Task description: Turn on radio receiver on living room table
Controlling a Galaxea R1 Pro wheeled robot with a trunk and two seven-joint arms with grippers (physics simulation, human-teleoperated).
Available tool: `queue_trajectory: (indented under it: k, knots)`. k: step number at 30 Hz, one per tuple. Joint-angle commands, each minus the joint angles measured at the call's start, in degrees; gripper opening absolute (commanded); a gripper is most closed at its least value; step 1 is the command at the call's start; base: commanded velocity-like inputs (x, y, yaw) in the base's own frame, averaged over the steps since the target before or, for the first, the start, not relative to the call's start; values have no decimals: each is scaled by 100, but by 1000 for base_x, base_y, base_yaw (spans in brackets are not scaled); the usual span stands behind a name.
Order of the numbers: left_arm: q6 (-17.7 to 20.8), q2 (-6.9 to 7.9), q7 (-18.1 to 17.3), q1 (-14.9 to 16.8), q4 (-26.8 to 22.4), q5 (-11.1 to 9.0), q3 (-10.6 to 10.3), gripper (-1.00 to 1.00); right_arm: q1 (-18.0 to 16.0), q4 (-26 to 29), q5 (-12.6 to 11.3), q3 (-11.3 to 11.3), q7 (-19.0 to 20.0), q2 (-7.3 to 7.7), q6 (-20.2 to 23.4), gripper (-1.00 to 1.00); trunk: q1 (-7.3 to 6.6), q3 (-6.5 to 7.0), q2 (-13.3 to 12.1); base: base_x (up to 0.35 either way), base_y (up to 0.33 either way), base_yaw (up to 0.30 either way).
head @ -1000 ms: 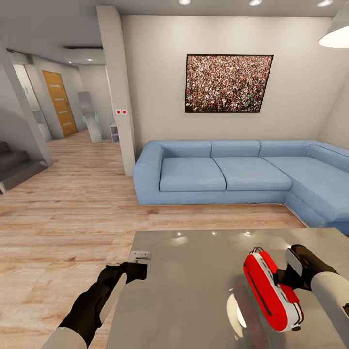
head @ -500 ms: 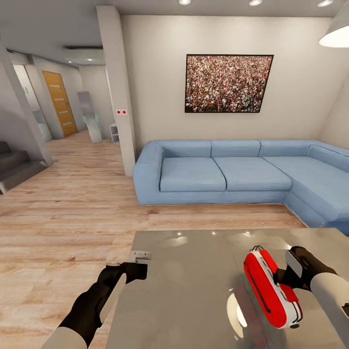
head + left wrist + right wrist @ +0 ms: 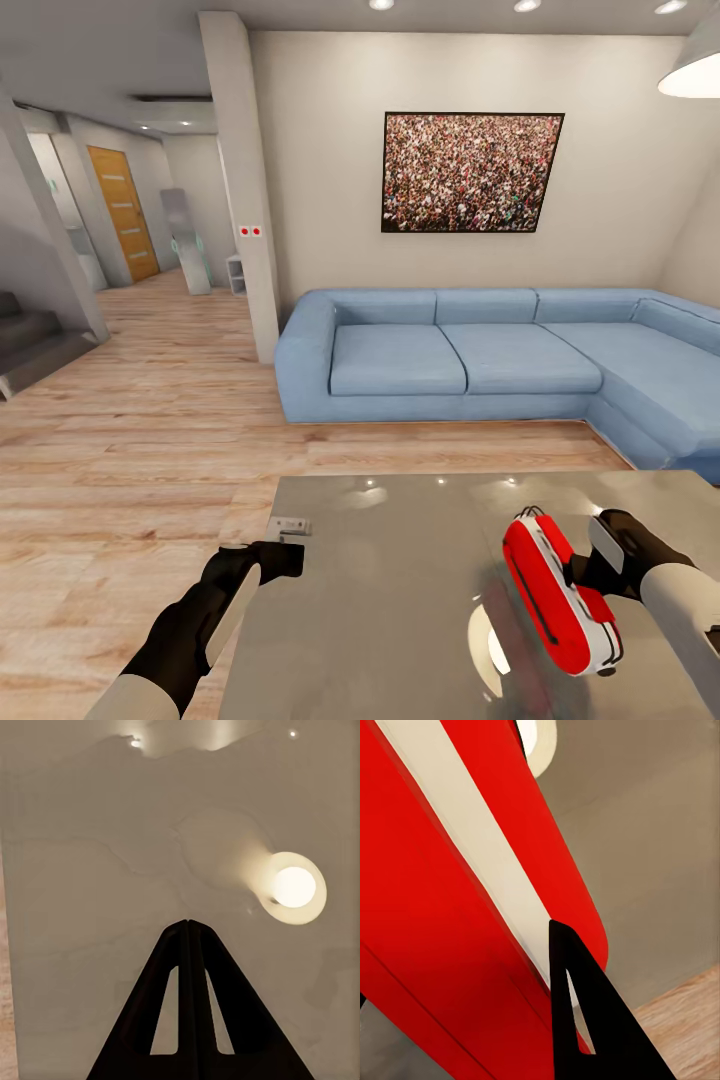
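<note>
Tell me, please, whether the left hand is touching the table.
Cannot tell. The left wrist view shows the shut left hand over the table, but neither contact nor gap is plain.

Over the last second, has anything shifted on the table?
Barely. The radio, tilted on edge against the right pincer, crept slightly toward that pincer. The left pincer, shut over the table edge, kept its place; the sofa and camera view are unchanged.
</note>
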State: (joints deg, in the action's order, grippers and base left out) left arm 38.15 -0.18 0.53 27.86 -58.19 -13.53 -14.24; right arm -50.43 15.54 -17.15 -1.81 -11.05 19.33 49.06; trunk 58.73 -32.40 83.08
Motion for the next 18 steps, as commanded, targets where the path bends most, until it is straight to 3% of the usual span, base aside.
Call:
queue_trajectory:
  k: [1, 18]
  knots:
    - [0, 0, 0, 0, 0, 0, 0, -100, -2, 2, 10, 5, -4, 0, -1, -100, 0, 0, 0, 0, 0, 0]
    - [0, 0, 0, 0, -9, 0, 0, -100, -2, 1, 19, 5, -8, 9, -1, -100, 0, 0, 0, 0, 0, 0]
